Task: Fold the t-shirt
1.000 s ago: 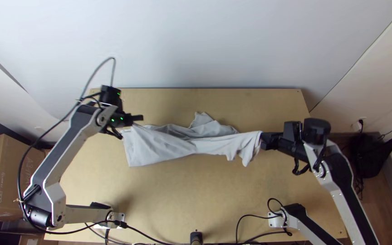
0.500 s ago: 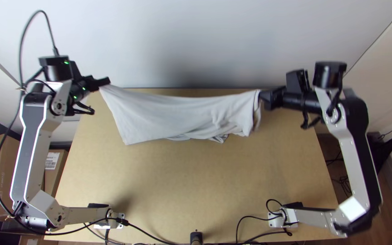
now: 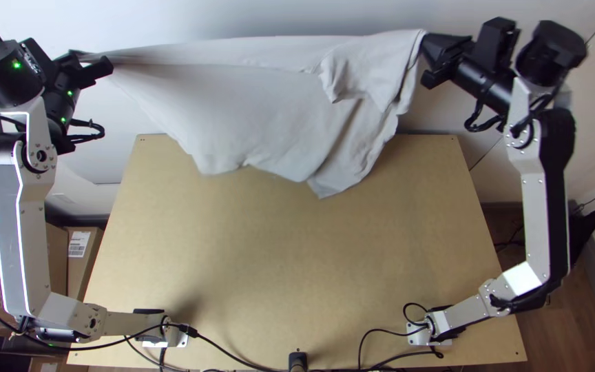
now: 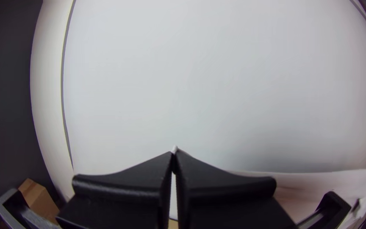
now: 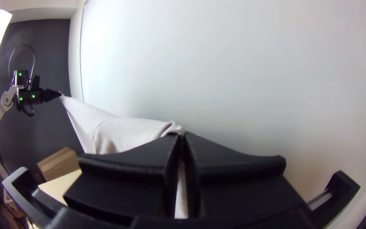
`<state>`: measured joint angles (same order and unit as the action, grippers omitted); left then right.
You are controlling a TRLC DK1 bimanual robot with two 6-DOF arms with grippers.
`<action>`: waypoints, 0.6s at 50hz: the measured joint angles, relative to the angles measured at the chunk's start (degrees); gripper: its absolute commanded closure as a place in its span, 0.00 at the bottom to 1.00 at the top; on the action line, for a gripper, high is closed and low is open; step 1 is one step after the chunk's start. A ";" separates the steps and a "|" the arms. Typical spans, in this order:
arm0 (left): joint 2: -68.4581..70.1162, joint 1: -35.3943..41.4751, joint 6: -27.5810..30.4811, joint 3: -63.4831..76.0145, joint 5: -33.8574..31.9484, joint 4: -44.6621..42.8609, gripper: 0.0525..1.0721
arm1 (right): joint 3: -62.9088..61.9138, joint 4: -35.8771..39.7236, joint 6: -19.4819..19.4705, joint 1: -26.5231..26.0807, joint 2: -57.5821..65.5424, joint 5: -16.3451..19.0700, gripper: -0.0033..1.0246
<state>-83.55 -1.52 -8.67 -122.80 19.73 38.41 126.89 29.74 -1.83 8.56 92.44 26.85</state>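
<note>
Stretched between both grippers, the light grey t-shirt (image 3: pixel 242 96) hangs raised over the table's far edge, its lower part drooping in loose folds. My left gripper (image 3: pixel 94 65), at the upper left, is shut on one upper corner; in the left wrist view the left gripper (image 4: pixel 174 154) has a bit of cloth between its tips. At the upper right, my right gripper (image 3: pixel 430 58) is shut on the opposite corner. In the right wrist view the t-shirt (image 5: pixel 115 129) runs from the right gripper (image 5: pixel 182 138) across to the left one.
The wooden table (image 3: pixel 277 275) lies below the cloth, with a pale wall (image 3: pixel 270 17) behind it. Cardboard boxes (image 3: pixel 80 255) stand beyond the table's left side. Black cables (image 3: pixel 380 337) run along the near edge between the arm bases.
Both grippers have risen and moved toward the far side and outward, lifting the t-shirt off the table. The cloth, bunched low before, now hangs pulled taut along its top.
</note>
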 measured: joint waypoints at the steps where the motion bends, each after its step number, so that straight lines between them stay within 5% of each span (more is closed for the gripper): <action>1: 0.17 0.00 0.28 0.00 0.07 -0.42 0.97 | 0.00 -0.76 -0.35 0.00 -0.48 -0.17 0.97; 14: 7.32 -0.17 2.29 0.02 0.26 -1.95 0.97 | -3.10 -4.20 -3.56 0.00 -15.19 -0.46 0.97; 30: 29.27 -0.37 2.32 8.68 -0.22 -5.11 0.97 | -21.35 -6.56 -5.51 0.55 -40.22 -0.22 0.97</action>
<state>-54.28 -1.89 -6.35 -114.13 19.51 33.30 105.54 23.18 -7.33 9.10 52.23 26.63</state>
